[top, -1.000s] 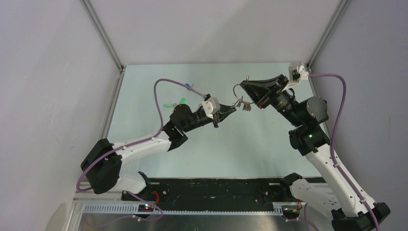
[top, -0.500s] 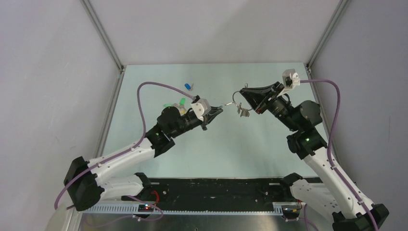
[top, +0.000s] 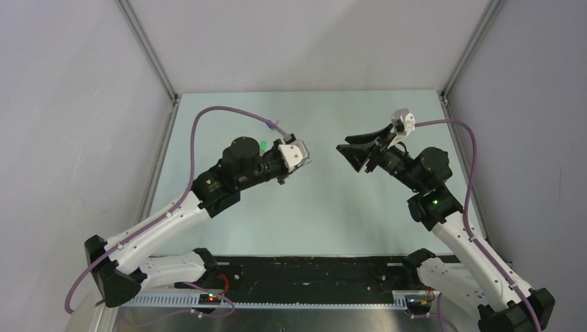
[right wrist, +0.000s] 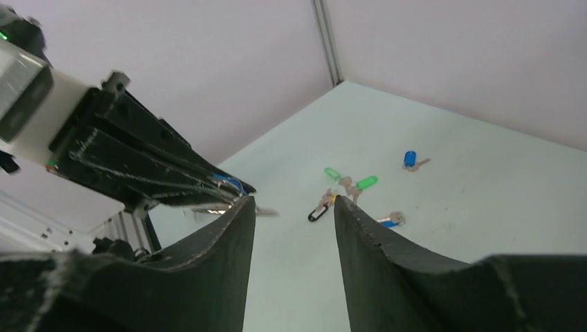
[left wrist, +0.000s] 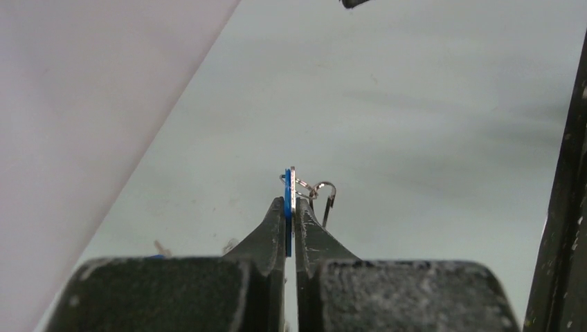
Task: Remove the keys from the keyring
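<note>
My left gripper is shut on a blue-capped key held edge-on between the pads. A thin silver keyring loops off its top. In the top view the left gripper is raised at table centre-left. In the right wrist view a silver key blade pokes out under the left fingers. My right gripper is open and empty; in the top view it faces the left gripper across a gap. I cannot see other keys on the ring.
Loose on the table: two green-capped keys, a blue-capped key, a black tag and another blue-handled key. Grey walls and frame posts enclose the table.
The right gripper held the ring with dangling keys; now it is open and empty. The left gripper drew back to the left with the blue key and ring.
</note>
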You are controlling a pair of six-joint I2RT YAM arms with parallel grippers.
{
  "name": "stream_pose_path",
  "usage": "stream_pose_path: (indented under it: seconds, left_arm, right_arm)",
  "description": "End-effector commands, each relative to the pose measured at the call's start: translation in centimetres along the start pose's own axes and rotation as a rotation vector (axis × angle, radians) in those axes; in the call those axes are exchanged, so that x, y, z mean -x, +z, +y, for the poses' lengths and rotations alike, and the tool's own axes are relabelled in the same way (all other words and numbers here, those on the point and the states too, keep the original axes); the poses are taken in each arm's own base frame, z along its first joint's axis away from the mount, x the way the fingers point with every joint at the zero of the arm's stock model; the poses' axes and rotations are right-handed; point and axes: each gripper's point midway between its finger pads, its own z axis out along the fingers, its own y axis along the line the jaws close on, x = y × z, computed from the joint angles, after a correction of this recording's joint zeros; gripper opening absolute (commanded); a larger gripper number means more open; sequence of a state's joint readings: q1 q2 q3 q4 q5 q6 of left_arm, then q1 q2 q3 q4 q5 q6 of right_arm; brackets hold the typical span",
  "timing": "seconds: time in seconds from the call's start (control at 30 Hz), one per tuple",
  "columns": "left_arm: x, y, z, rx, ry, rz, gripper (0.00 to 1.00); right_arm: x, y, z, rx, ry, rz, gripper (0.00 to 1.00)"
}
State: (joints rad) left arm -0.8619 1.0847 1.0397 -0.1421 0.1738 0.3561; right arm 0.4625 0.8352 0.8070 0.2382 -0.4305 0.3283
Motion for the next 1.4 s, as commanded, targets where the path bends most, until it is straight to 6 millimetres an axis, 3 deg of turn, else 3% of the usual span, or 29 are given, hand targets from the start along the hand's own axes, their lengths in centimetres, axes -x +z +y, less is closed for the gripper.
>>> stream_pose_path:
  seconds: [0.0,0.07,0.1,0.2,0.37,0.73,1.1,1.37]
  left_arm:
    - [0.2,-2.5,0.4,-0.026,0.157,0.078,0.0]
    - [0.6,-3.3,0.4,-0.057,0.223,0.103,0.0]
    - [-0.1,-3.8,0.2,-0.08,0.256,0.144,0.0]
    - [0.6,-4.8,1.4,-0.048,0.32,0.174,0.0]
    - [1.0,-5.8,1.9,-0.032,0.52,0.189,0.0]
    - [1.3,-6.9,2.8,-0.03,1.023,0.253,0.0]
    - [3.0,-7.0,2.4,-0.047,1.076,0.193,0.0]
    - [4.9,-7.2,1.9,-0.057,1.085,0.115,0.0]
  right_arm:
    - [-1.6,-0.3,0.8,0.088,-0.077,0.023,0.52]
    - [-2.5,-0.2,1.8,0.165,-0.102,0.033,0.52]
    - [-2.7,-0.2,2.5,0.217,-0.129,0.028,0.52]
    - [-4.2,0.2,4.2,0.312,-0.183,0.05,0.54]
    - [-6.0,1.3,6.2,0.389,-0.337,0.047,0.54]
    - [-6.1,3.0,8.1,0.461,-0.444,-0.034,0.57]
    - [-6.1,4.2,9.2,0.522,-0.442,-0.043,0.58]
    - [-6.4,5.7,8.7,0.479,-0.435,-0.05,0.58]
